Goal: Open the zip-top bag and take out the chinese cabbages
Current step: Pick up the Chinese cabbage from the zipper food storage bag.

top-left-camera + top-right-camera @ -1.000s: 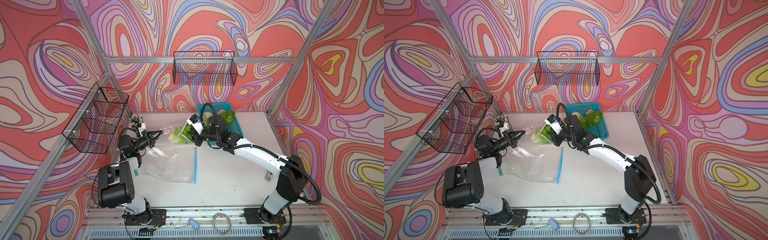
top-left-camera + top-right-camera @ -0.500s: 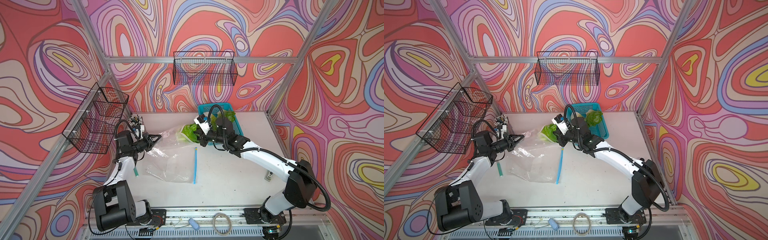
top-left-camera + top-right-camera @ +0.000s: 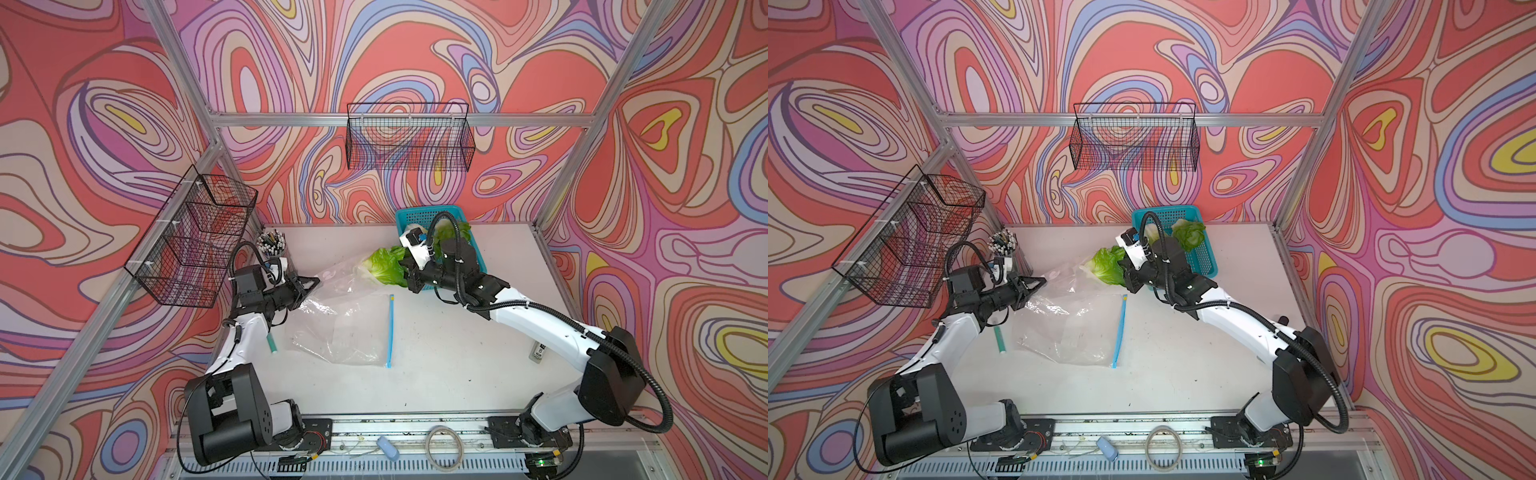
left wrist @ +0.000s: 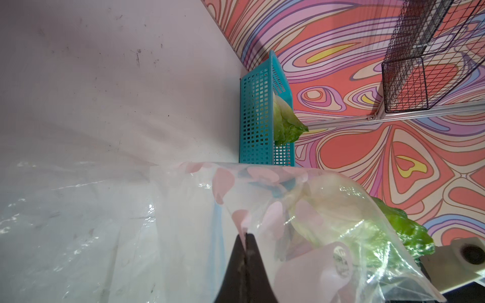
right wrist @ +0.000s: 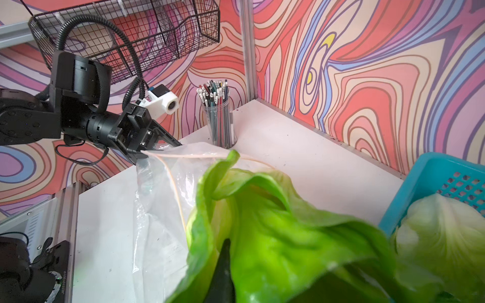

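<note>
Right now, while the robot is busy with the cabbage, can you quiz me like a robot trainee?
1. True or false: the left gripper pinches the clear bag.
2. What does the right gripper hold? A) nothing B) a cabbage C) the blue basket
3. Fill in: the cup in the back corner holds ____.
Key: 1 true; 2 B; 3 pencils.

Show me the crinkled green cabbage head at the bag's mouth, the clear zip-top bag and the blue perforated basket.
crinkled green cabbage head (image 3: 384,268): a top view, leafy middle.
clear zip-top bag (image 3: 338,332): a top view, flat body.
blue perforated basket (image 3: 420,215): a top view, back wall.
</note>
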You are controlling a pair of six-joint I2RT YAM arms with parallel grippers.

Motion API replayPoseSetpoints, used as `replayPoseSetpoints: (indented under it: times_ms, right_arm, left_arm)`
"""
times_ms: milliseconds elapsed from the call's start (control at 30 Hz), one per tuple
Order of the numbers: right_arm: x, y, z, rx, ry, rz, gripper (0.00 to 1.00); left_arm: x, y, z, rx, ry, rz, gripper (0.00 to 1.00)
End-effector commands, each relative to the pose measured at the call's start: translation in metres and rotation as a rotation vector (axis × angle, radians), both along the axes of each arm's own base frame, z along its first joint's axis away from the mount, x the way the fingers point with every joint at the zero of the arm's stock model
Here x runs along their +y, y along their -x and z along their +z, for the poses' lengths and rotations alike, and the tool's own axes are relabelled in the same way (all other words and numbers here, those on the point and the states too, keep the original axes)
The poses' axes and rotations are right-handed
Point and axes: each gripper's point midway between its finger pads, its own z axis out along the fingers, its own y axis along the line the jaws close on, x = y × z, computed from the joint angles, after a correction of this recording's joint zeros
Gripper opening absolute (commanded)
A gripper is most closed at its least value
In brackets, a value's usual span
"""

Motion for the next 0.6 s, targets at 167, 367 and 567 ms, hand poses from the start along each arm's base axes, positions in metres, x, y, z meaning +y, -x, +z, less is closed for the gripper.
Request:
replayPoseSetpoints:
  times_ms: [167,367,567]
  right_arm:
    - [-0.024,-0.002,0.029,-0.065,-0.043,-0.081,0.0]
    - [-0.035,-0.003,0.031,-0.072,-0.042,-0.118,0.0]
    - [-0.045,-0.005,0.034,-0.077,-0.039,-0.15,0.0]
  left_arm:
    - [0.01,-0.001,0.01,-0.024,-0.059,0.03,0.0]
    - [0.013,-0.001,0.008,-0.015,-0.07,0.039,0.0]
    - [0.015,0.0,0.006,-0.005,-0.079,0.042,0.0]
